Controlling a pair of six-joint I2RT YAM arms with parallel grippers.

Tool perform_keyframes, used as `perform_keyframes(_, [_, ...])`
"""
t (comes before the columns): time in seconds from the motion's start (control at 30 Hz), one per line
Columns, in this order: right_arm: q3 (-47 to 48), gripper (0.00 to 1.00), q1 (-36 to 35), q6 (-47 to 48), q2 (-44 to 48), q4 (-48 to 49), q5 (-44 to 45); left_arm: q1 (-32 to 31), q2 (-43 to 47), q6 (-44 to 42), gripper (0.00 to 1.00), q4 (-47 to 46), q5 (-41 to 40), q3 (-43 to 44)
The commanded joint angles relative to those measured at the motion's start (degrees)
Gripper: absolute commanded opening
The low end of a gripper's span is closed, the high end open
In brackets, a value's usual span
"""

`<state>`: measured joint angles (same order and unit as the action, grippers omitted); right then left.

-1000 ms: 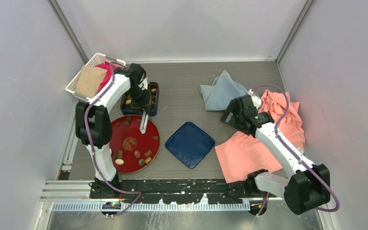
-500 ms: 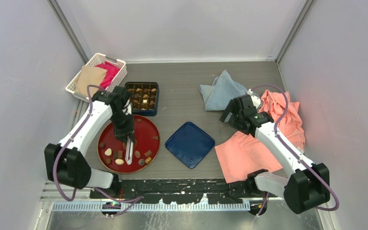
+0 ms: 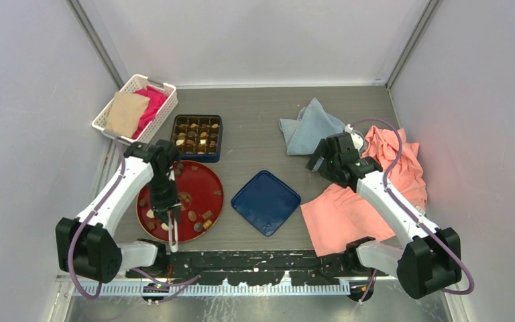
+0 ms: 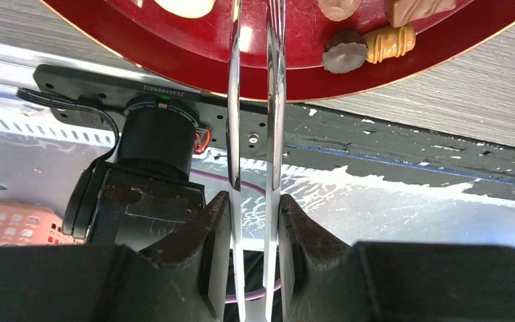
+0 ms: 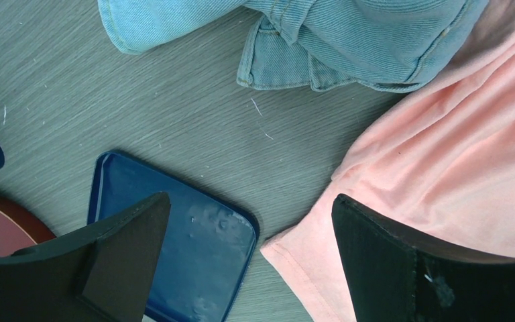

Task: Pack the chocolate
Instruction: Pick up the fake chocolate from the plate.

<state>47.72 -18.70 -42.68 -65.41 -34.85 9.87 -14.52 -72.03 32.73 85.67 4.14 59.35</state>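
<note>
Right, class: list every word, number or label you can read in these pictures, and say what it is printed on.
Nothing can be quoted with certainty.
One line of small white characters on the black mounting plate, upside down in the left wrist view: too small to read.

Small brown, tan and cream chocolate pieces [image 3: 192,215], loose across red plate [image 3: 204,184]; others seated in blue box [image 3: 197,159] compartments.
</note>
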Motion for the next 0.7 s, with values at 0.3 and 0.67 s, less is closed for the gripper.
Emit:
perform_keyframes(0.3, [-0.4, 0.96, -0.2, -0.3, 0.2, 2.3, -0.2, -0.1, -1.7, 1.8, 0.17, -7.7, 2.5, 0.4])
perform_keyframes(0.67, [-0.2, 0.96, -0.1, 0.6, 1.8, 0.1, 1.7, 0.2, -14.6, -0.6, 0.17, -18.1, -0.5, 4.7])
